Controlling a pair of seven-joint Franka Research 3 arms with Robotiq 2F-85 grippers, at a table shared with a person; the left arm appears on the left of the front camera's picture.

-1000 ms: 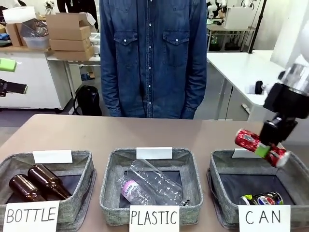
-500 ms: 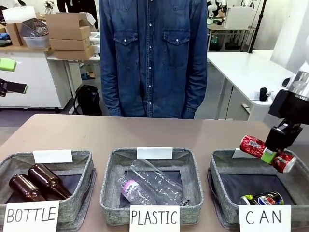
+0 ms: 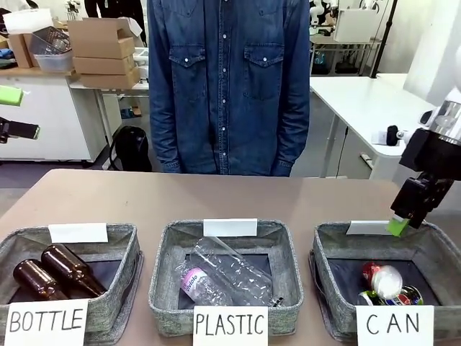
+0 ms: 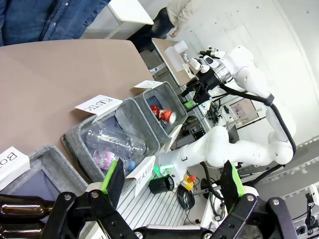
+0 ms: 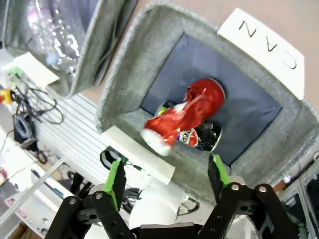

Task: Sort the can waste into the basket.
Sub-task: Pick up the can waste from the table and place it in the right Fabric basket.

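Red metal can, front view: red metal drink can [image 3: 382,277] blurred, inside grey fabric "CAN" basket [image 3: 328,252] at the table's right near edge, over silver-dark can [image 3: 403,296].
Right gripper [image 3: 403,216]: released, empty, above basket's far rim.
Left wrist view: left gripper [image 4: 172,179] spread, empty.
Right wrist view: red can overlaps the dark one, mostly hidden.

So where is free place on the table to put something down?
The brown table is bare between the person and the three baskets. Inside the CAN basket, the dark floor behind the cans is free. The PLASTIC basket is crowded.
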